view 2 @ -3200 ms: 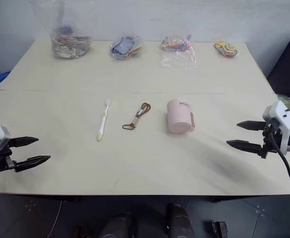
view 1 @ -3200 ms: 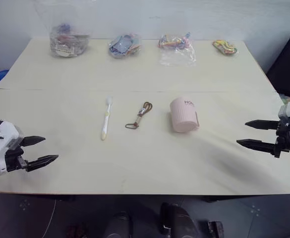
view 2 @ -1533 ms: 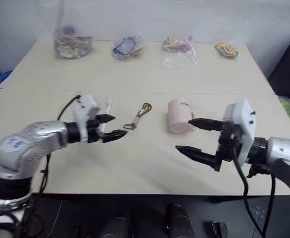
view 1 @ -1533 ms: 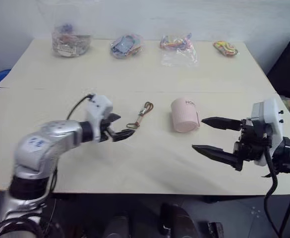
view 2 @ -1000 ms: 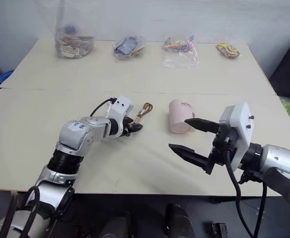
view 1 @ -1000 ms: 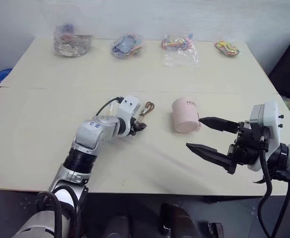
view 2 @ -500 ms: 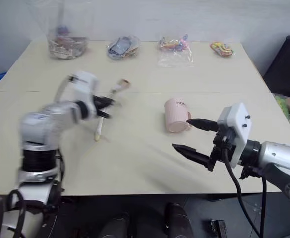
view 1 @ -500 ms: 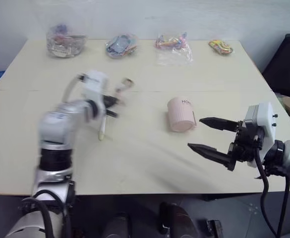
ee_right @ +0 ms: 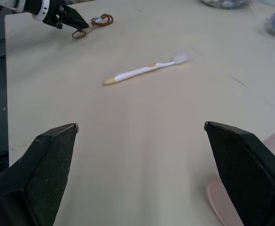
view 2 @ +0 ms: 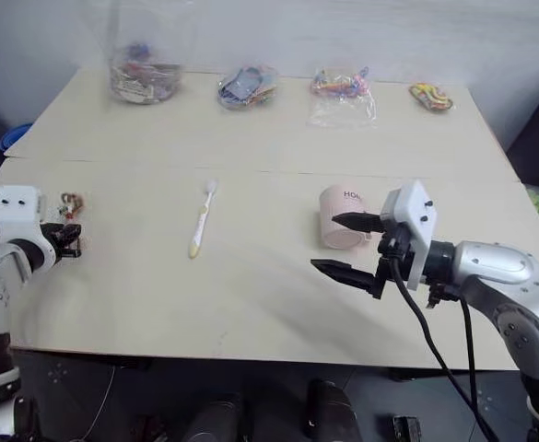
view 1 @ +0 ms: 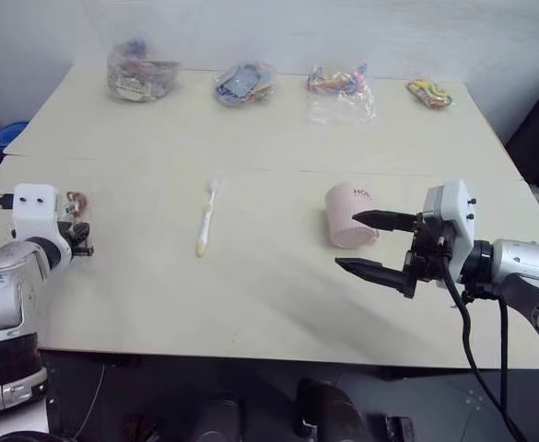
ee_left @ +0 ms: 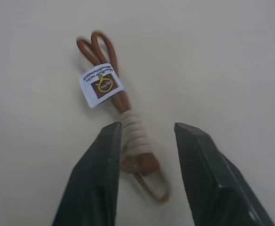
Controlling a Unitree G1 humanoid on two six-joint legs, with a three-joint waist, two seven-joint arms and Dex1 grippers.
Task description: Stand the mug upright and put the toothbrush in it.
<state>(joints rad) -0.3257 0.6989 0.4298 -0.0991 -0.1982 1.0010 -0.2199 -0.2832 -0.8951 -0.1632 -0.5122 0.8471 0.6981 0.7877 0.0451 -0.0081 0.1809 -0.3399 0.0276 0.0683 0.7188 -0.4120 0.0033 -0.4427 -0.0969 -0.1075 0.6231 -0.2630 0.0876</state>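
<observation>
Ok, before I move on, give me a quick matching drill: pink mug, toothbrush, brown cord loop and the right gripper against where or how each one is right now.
Things:
1. pale pink ribbed mug
2. slim white and yellow toothbrush
3. brown cord loop with a paper tag
4. right gripper

Places or states:
A. at the table's left edge, by the left gripper
B. jaws wide open, beside the mug
C. lying on its side, right of centre
D. lying flat near the middle, nothing touching it

Pairs: 1-C, 2-D, 3-A, 4-B

There is one mug [view 1: 347, 215], one toothbrush [view 1: 207, 217] and one brown cord loop [ee_left: 122, 119]. Four bags of small items [view 1: 241, 81] sit along the table's far edge.
</observation>
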